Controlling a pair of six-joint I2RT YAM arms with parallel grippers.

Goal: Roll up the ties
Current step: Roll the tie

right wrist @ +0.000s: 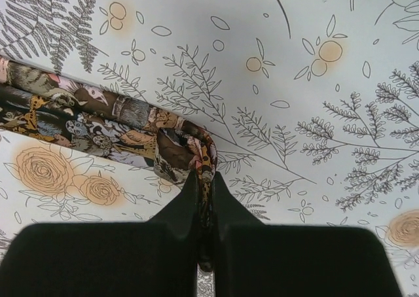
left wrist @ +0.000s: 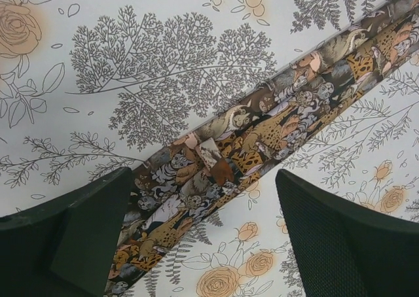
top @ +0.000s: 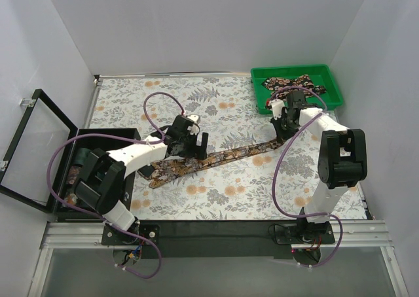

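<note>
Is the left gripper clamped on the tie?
No, the left gripper is open, fingers apart either side of the tie.

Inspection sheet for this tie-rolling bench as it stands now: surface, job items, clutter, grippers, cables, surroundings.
Surface: grey-and-orange fern-print tablecloth, lying flat.
Job's things: long dark patterned fabric tie lies diagonally on the cloth, folded back on itself. A second patterned tie sits in the green plastic tray at the far right.
Clutter: nothing seen.
Grippers: left gripper open, with one finger on either side of the long tie. Right gripper shut on that tie's folded end.
Cables: purple cables loop off both arms above the cloth.
Surroundings: white walls. A black box with open clear lid stands at the left, contents unclear.
</note>
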